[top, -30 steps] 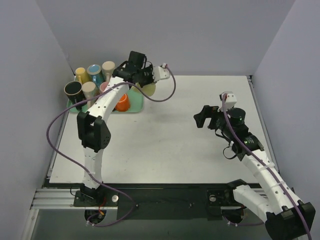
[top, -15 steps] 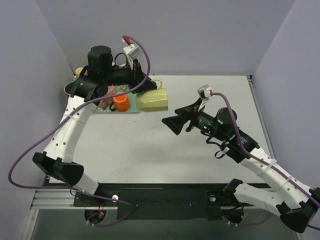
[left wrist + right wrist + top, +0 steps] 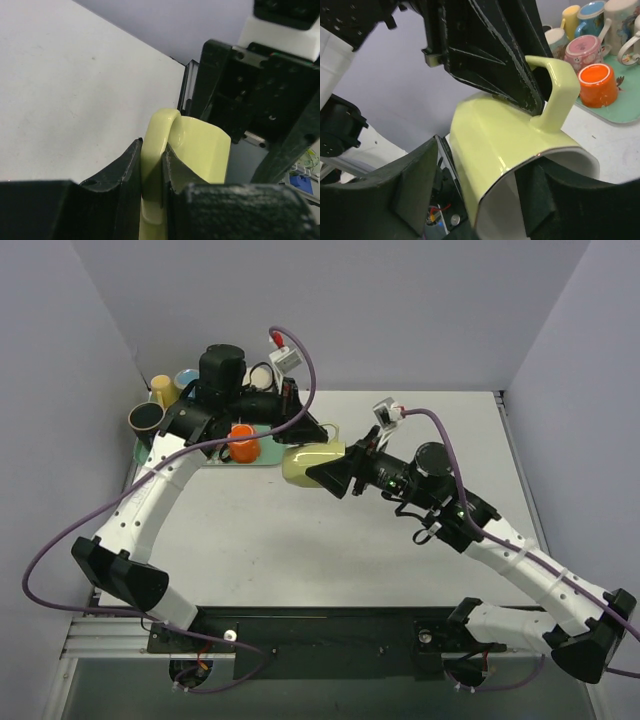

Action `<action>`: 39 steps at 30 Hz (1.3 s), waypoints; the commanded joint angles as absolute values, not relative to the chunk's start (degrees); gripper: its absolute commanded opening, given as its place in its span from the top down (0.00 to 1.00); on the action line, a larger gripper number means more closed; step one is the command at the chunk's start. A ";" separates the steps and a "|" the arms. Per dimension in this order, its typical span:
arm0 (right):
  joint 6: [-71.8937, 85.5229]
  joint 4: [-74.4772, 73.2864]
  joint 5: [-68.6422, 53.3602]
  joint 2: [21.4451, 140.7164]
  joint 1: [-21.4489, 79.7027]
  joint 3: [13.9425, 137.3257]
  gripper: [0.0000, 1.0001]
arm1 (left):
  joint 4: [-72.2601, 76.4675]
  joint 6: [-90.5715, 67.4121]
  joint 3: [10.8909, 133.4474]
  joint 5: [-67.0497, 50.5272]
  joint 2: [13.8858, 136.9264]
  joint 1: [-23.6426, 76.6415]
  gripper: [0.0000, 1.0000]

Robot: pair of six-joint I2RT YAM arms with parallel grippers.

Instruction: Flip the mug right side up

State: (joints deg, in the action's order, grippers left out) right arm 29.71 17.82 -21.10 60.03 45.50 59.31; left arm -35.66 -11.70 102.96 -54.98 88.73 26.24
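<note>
The pale yellow-green mug (image 3: 305, 462) hangs on its side above the table, just right of the tray, its mouth toward the right arm. My left gripper (image 3: 318, 432) is shut on the mug's handle (image 3: 157, 135), both fingers pressed flat against it. My right gripper (image 3: 325, 475) straddles the mug's rim. One finger (image 3: 537, 200) is inside the white interior. The other finger (image 3: 415, 190) stands outside the wall with a visible gap to the mug (image 3: 495, 145). In the left wrist view, the mug's body (image 3: 202, 150) shows beyond the fingers.
A green tray (image 3: 270, 455) at the back left holds several mugs, among them an upside-down orange one (image 3: 243, 443) and a black one (image 3: 146, 420). Grey walls close in the table on the left, back and right.
My left arm has carried the mug up from the tray's right edge toward the table's middle. My right arm swung left to meet it, and its jaws have narrowed around the mug's wall.
</note>
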 commanded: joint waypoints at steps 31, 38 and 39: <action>7.12 -19.00 11.09 90.78 11.79 67.15 1.00 | -32.08 23.99 92.10 -11.61 104.05 2.55 0.26; 9.84 -18.81 3.43 97.64 5.37 69.17 1.00 | -23.39 27.24 86.06 -12.13 106.61 2.46 0.32; 9.76 -18.90 3.60 97.91 5.27 69.08 1.00 | -21.29 27.51 84.39 -12.48 106.09 2.55 0.33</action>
